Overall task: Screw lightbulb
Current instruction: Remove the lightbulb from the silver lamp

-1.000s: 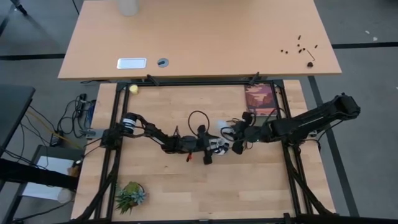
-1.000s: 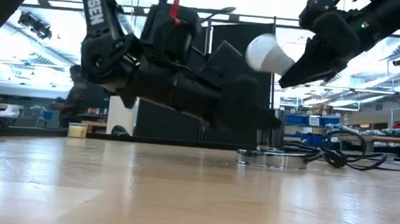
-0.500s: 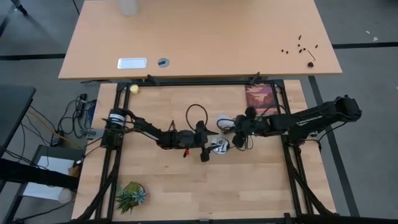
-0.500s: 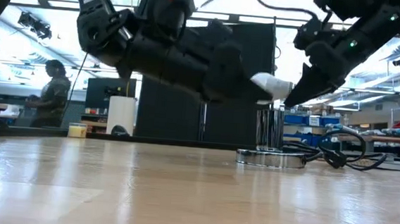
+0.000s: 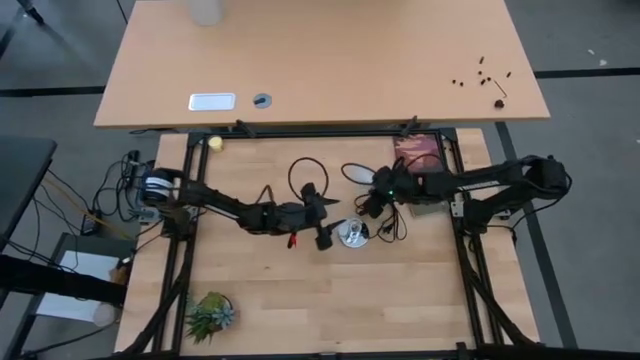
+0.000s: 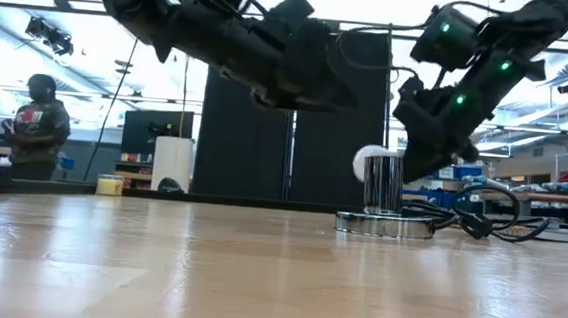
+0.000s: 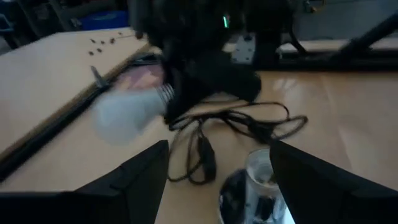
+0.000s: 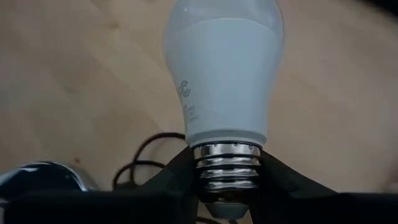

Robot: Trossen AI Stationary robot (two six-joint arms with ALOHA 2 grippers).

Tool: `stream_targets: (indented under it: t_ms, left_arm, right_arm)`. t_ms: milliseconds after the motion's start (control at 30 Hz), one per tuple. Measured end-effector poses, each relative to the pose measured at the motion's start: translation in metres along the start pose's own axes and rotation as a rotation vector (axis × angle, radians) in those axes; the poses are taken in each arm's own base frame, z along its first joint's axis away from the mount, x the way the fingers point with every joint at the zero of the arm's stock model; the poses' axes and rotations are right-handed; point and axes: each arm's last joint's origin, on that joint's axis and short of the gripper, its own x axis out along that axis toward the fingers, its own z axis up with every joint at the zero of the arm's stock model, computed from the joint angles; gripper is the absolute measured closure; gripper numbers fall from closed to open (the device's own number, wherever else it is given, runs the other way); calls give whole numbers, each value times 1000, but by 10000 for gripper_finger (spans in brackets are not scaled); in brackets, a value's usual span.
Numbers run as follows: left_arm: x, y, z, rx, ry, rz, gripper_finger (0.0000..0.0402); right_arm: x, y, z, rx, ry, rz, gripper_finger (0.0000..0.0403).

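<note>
Between the right gripper's (image 8: 227, 186) fingers (image 8: 171, 177), the lightbulb (image 8: 227, 81) is being held by its threaded metal base, glass end pointing away from the wrist. It is hanging just beside the upright socket (image 6: 383, 184) on its round base (image 6: 385, 224), lying sideways rather than base-down, so threading is not yet possible; the bulb would need turning over first. Half a second ago it was higher and nearer the left arm; a second ago it was higher still. The left gripper (image 5: 324, 240), fingers spread wide and empty, is hovering just beside the socket, having drawn back toward its own side while the black cord (image 5: 300, 178) lies still.
</note>
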Motion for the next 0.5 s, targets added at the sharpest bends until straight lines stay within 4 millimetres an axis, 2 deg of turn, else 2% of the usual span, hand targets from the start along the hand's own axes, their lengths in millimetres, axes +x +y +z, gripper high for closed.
stream_targets:
  t_ms: [167,267,367,500]
  left_arm:
    - [-18,9,-4,-23,-46,55,117]
    - [-32,15,-11,-75,-150,64,120]
    - [-45,21,-24,-133,-225,61,128]
    - [-58,27,-42,-158,-222,60,139]
  right_arm:
    - [20,-1,-1,5,61,66,285]
    - [31,-1,-2,-2,88,90,278]
    - [36,-3,-3,-1,110,100,267]
    - [35,-5,-1,-15,111,115,249]
